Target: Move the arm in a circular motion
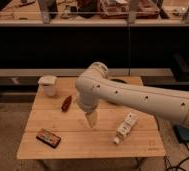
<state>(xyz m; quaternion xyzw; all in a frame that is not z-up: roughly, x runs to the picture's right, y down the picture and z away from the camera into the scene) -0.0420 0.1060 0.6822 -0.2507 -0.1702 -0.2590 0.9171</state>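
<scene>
The cream-white arm [138, 97] reaches in from the right edge across the wooden table [78, 142]. Its thick dotted segment ends in a rounded elbow joint [93, 80] over the table's middle. Below that joint a short tapered pale tip, the gripper [91, 119], points down and hangs well above the tabletop. Nothing shows in its grasp.
On the table stand a white cup [48, 85] at the back left, a small reddish-brown object [66, 103] left of the gripper, a dark flat packet [48, 137] at the front left and a white bottle [125, 127] lying at the right. A dark shelf unit runs behind.
</scene>
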